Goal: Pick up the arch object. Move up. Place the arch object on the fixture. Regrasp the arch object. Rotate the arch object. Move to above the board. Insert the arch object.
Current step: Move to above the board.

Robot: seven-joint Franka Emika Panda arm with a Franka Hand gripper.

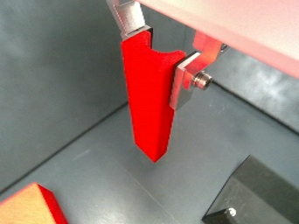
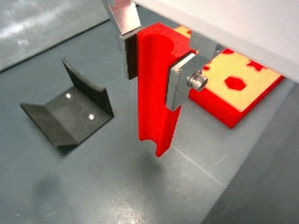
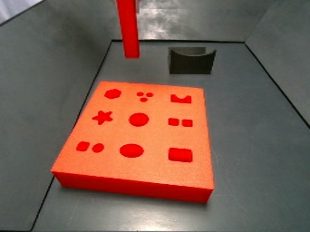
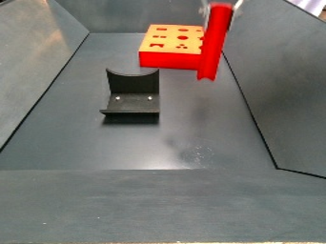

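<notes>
The gripper [image 2: 152,63] hangs above the grey table [image 2: 70,188], its jaws clamped on the upper part of the long, slim, bright red arch object [image 2: 155,92], which hangs upright in the air, its lower end clear of the table in both wrist views. The dark scooped fixture [image 2: 66,115] sits below beside it, and the large flat red board [image 3: 140,136] with dark shaped holes lies apart.

Setting: robot test cell | Evidence: bare dark grey walled desk [image 4: 192,133]; small dark scooped fixture [image 4: 130,95]; flat bright red board with shaped holes [image 3: 140,136]; no household items were seen.
</notes>
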